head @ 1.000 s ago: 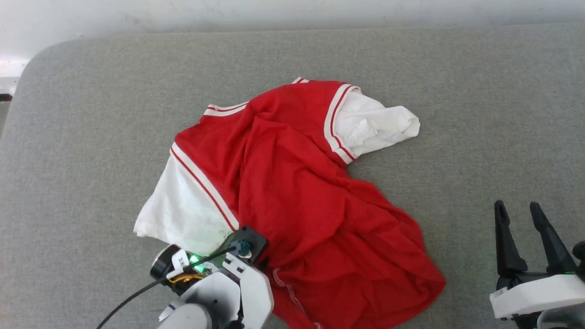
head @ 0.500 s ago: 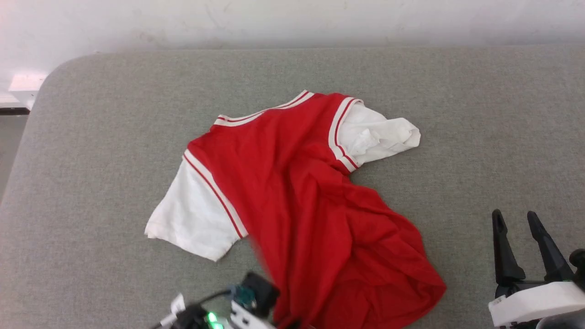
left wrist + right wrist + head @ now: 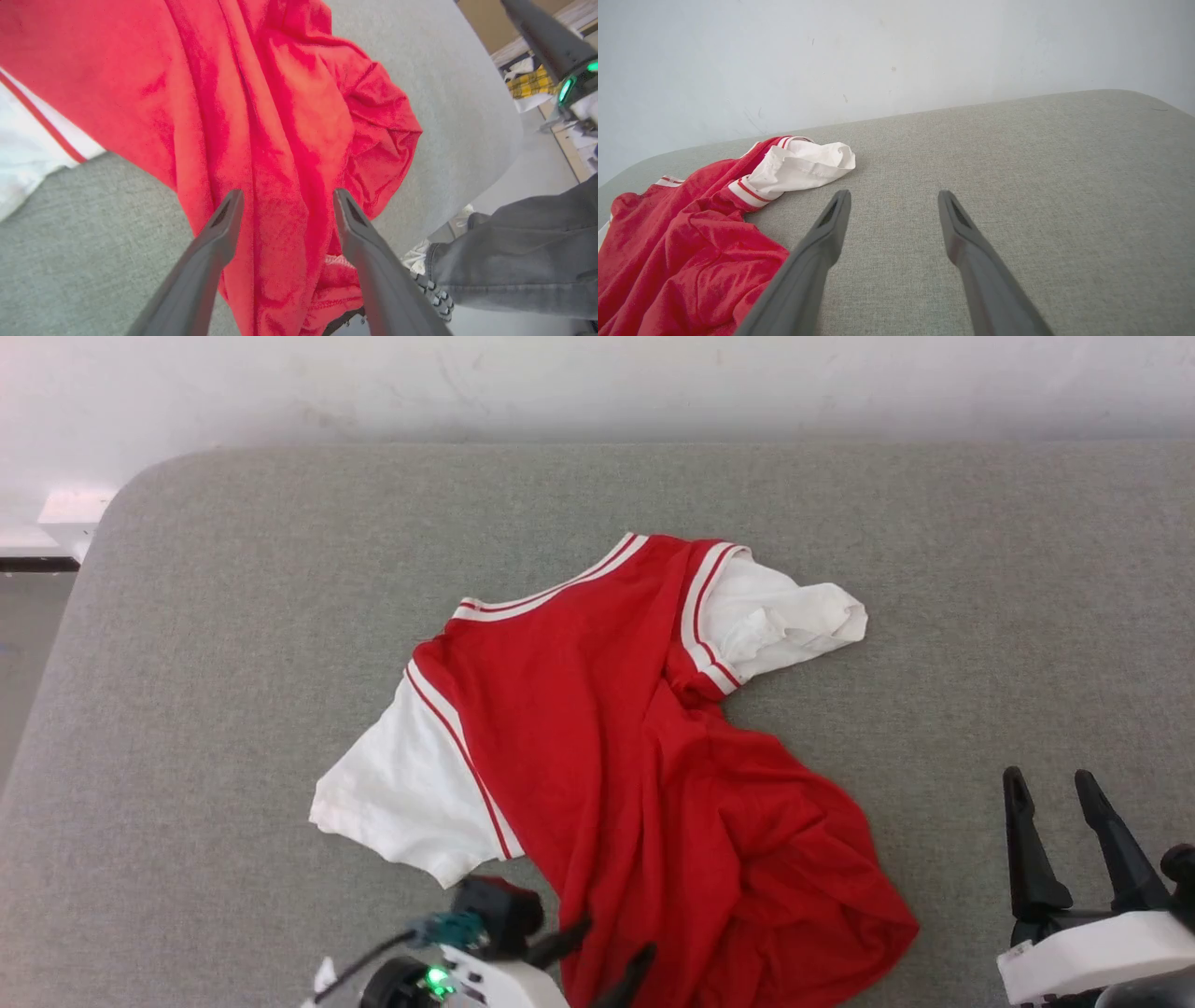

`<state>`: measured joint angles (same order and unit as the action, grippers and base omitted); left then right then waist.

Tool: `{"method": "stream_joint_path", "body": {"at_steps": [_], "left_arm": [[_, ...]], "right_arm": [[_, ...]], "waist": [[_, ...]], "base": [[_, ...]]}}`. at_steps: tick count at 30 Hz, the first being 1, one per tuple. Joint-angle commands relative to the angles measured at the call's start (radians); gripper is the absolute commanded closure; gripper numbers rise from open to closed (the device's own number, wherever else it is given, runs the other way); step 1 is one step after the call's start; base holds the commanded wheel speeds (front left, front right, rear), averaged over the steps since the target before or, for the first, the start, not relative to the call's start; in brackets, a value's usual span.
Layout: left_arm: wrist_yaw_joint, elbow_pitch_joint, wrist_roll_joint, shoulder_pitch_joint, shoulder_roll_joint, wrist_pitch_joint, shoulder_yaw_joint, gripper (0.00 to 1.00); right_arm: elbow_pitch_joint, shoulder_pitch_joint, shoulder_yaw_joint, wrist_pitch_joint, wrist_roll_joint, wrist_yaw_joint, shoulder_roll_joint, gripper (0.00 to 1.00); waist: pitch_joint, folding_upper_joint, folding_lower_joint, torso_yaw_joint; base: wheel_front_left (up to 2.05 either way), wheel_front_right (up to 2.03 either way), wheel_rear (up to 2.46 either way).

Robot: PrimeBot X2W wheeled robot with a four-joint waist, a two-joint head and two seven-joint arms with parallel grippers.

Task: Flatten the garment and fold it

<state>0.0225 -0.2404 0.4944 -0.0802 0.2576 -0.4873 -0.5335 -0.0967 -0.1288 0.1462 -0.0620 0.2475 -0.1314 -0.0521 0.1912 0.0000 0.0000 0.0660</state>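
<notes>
Flattening is underway and folding has not begun: the garment (image 3: 616, 756) is lying mid-table (image 3: 233, 616), collar toward the wall, one white sleeve spread flat, the other bunched, the red hem heaped in folds near the robot. The left gripper (image 3: 287, 200) is hovering over that hem, fingers wide and pinching nothing, while the right gripper (image 3: 1050, 784) is waiting above bare table, fingers wide too. The next move probably calls for pinching the hem corners and drawing them outward.

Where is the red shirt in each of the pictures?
Head view: red shirt in the middle, reaching down to the bottom edge.
Left wrist view: red shirt across the top and middle.
Right wrist view: red shirt in the lower left corner.
Shared landmark: the grey padded surface it lies on.
</notes>
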Motion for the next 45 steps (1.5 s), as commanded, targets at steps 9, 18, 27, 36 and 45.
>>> {"method": "stream_joint_path", "body": {"at_steps": [9,18,27,36,45], "left_arm": [[0.140,-0.110,0.051,0.002,-0.037,0.204,0.277,0.00],[0.200,0.063,-0.092,0.088,0.058,0.261,0.365,0.00],[0.132,0.280,-0.078,0.205,0.107,0.120,0.314,0.00],[0.141,0.409,-0.083,0.248,0.120,0.019,0.286,0.00],[0.042,0.524,-0.035,0.280,0.105,-0.052,0.223,1.00]], "right_arm": [[-0.007,-0.016,0.004,-0.004,0.012,0.001,0.002,0.00],[-0.025,0.002,0.004,0.004,0.001,0.001,0.002,0.00],[-0.042,0.022,0.005,0.017,-0.013,0.001,0.002,0.00],[-0.045,0.030,0.005,0.018,-0.014,0.001,0.002,0.00],[-0.048,0.037,0.003,0.026,-0.019,0.001,0.002,0.00]], "waist": [[-0.002,0.0000,0.0000,0.005],[0.049,0.0000,0.0000,0.020],[0.096,0.0000,0.0000,0.016],[0.113,0.0000,0.0000,0.009],[0.120,0.0000,0.0000,0.010]], "base": [[0.00,0.00,0.00],[0.00,0.00,0.00],[0.00,0.00,0.00],[0.00,0.00,0.00],[0.00,0.00,0.00]]}}
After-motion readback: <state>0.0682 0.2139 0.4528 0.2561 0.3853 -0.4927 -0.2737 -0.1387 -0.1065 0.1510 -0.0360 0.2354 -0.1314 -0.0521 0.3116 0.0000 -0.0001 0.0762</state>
